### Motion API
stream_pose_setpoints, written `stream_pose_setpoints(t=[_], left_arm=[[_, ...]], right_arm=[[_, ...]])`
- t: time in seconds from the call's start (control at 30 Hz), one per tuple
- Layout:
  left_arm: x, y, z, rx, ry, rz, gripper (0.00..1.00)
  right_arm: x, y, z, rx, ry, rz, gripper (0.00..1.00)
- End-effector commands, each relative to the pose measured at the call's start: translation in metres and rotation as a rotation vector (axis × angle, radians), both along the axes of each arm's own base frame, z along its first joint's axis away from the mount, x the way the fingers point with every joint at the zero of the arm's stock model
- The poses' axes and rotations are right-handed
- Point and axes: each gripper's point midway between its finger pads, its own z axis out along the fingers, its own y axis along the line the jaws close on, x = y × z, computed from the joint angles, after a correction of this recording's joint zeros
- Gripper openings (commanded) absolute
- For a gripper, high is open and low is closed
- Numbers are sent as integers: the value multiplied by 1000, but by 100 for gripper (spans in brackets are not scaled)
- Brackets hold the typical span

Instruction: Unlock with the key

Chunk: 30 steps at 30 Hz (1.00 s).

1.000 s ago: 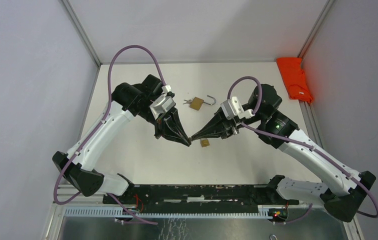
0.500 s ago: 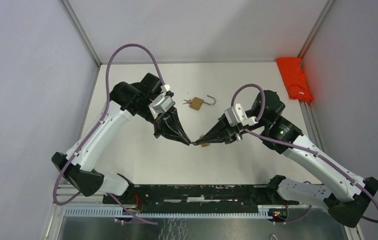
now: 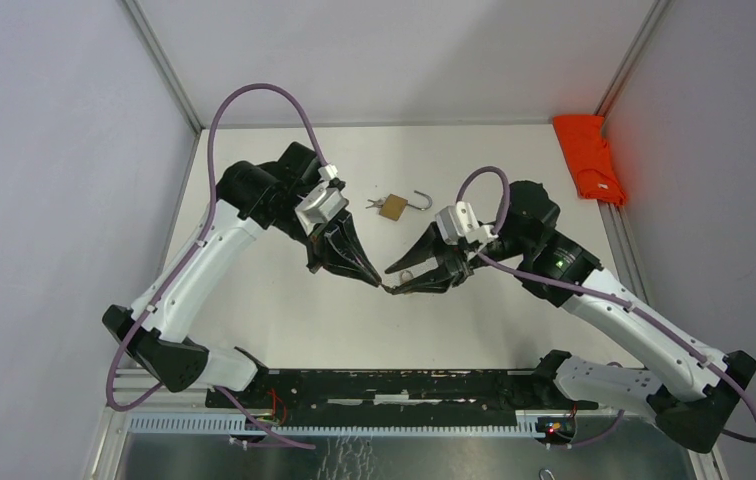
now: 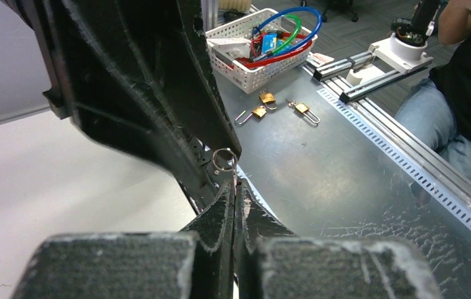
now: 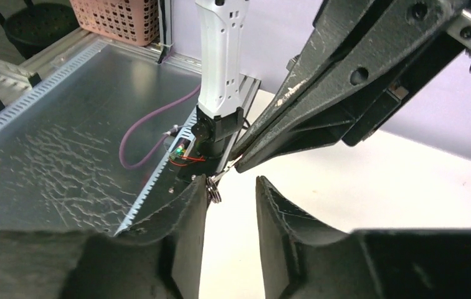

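One cable-filled basket (image 4: 255,78) beyond key ring (image 4: 215,160)

Little ring-topped key (image 4: 233,175) is pinched edge-on in my left pincer (image 4: 234,190), dead centre of the top view. The brass padlock (image 3: 391,208) lies flat further up the frame, shackle (image 3: 428,204) swung open, a key bunch (image 3: 372,204) at its left side.

Lighting: bright, even, diffuse, from overhead.
Shadows: soft and faint on the white table (image 3: 284,310).
Glare: streaked sheen across the scratched metal bench (image 4: 345,187) in both wrist views.
Focus: top view sharp; nearest fingers (image 5: 177,249) in the wrist views blurred and grainy.
Distortion: slight wide-angle stretch at the edges of the wrist views.
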Motion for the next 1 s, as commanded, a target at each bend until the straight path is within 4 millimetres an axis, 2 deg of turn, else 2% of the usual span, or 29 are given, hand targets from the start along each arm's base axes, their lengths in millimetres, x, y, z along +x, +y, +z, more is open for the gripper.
stream_pose_setpoints(t=[0.0, 0.07, 0.13, 0.33, 0.57, 0.8, 0.97], left_arm=[[1, -3, 19, -89, 59, -29, 2], [7, -5, 16, -78, 76, -19, 2], [14, -5, 14, -71, 89, -4, 2], [34, -2, 21, -67, 95, 50, 2], [57, 5, 48, -89, 53, 111, 2], [85, 3, 83, -109, -1, 143, 2], [96, 6, 119, -177, -146, 160, 2]], right_arm=[[31, 4, 15, 22, 6, -193, 47], [42, 1, 19, 32, 10, -273, 54], [49, -3, 22, 41, 10, -337, 57], [74, -22, 33, 63, 21, -558, 59], [95, -44, 38, 91, 29, -747, 59], [105, -51, 41, 108, 37, -820, 59], [107, -49, 40, 121, 47, -822, 59]])
